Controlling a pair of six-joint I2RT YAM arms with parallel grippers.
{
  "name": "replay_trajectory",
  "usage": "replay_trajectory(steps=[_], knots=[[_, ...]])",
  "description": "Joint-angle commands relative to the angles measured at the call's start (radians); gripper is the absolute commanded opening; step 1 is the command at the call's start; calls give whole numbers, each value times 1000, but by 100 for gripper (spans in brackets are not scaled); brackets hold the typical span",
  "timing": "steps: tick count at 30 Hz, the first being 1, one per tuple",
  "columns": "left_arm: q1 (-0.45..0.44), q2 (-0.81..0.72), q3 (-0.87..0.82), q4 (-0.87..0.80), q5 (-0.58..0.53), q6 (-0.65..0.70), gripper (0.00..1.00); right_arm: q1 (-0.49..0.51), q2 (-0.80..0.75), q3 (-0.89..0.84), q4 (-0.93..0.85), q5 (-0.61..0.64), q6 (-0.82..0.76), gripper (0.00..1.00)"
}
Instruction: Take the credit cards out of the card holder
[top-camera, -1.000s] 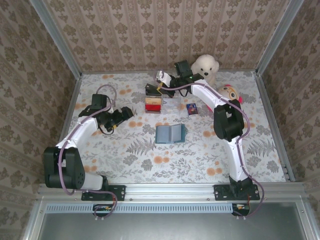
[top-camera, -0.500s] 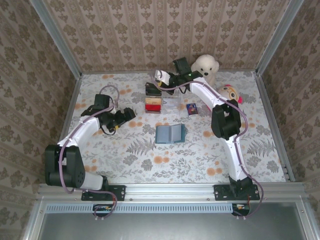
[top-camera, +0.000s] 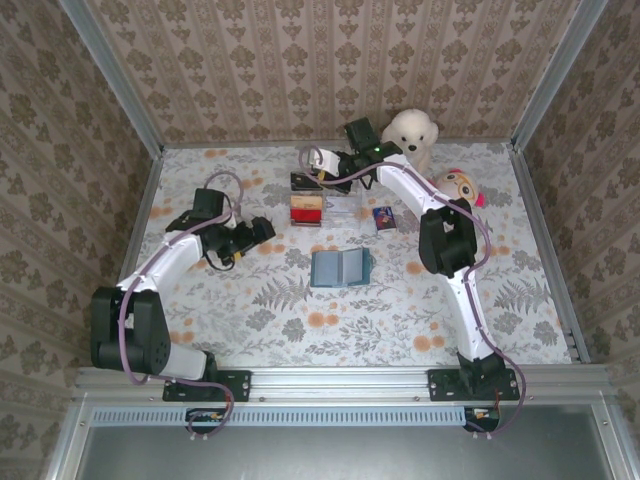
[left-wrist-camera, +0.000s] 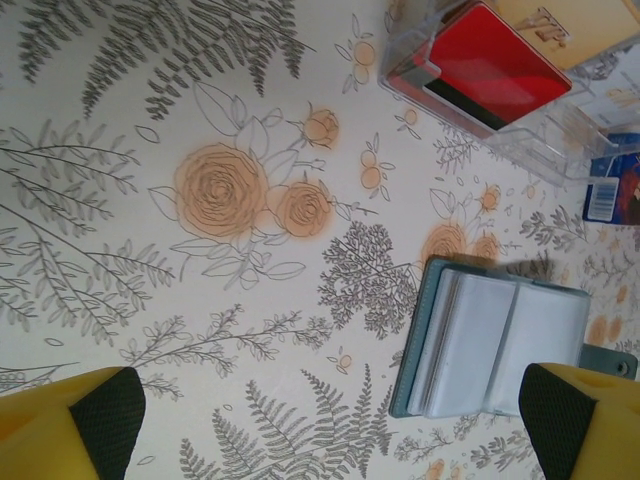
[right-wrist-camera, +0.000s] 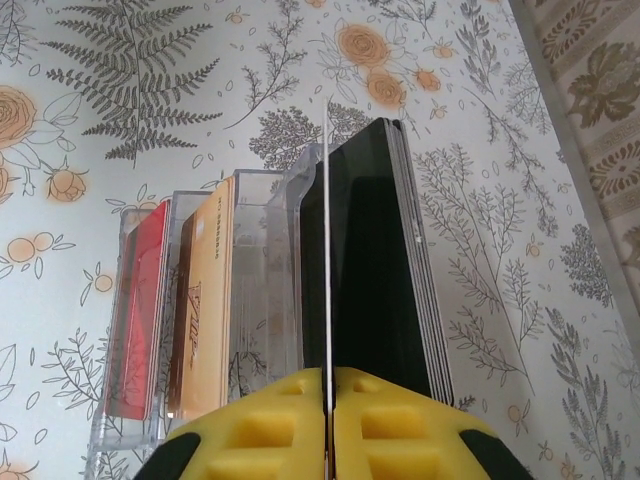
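Note:
A clear plastic card holder (top-camera: 338, 208) stands at the back middle of the table. In its slots are a red card (right-wrist-camera: 135, 320), a tan card (right-wrist-camera: 205, 310) and a stack of dark cards (right-wrist-camera: 375, 260). My right gripper (right-wrist-camera: 327, 400) is shut on one thin card (right-wrist-camera: 326, 230), seen edge-on, upright just above the holder beside the dark stack. From above, that card can't be made out in the right gripper (top-camera: 320, 160). My left gripper (top-camera: 257, 232) hovers open to the left of the holder, its yellow fingers (left-wrist-camera: 100, 420) far apart with nothing between them. The red card (left-wrist-camera: 490, 65) sits ahead of it.
An open blue-grey card wallet (top-camera: 340, 268) lies in the middle of the table. A small blue card (top-camera: 383, 217) lies flat to the right of the holder. A white plush bear (top-camera: 412, 130) and a pink doll (top-camera: 455, 185) sit at the back right.
My right gripper has shifted slightly left with the thin card in it, staying above the holder. My left arm has reached a little farther right toward the holder.

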Motion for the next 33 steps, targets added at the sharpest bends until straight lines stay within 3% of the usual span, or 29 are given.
replay_trajectory(steps=[1, 4, 11, 27, 33], knots=[[-14, 11, -3, 5, 25, -16, 100, -1, 13, 34, -45, 17, -28, 13], [-23, 17, -2, 5, 25, -16, 100, 2, 13, 33, -45, 11, -20, 25], [-31, 16, -7, 7, 26, -15, 100, 4, 4, 34, -25, 4, 14, 26], [-32, 1, -27, 11, 24, -17, 100, 2, -20, 34, 44, 22, 117, 20], [-34, 2, -27, 13, 23, -20, 100, -2, -33, 15, 80, 17, 136, 12]])
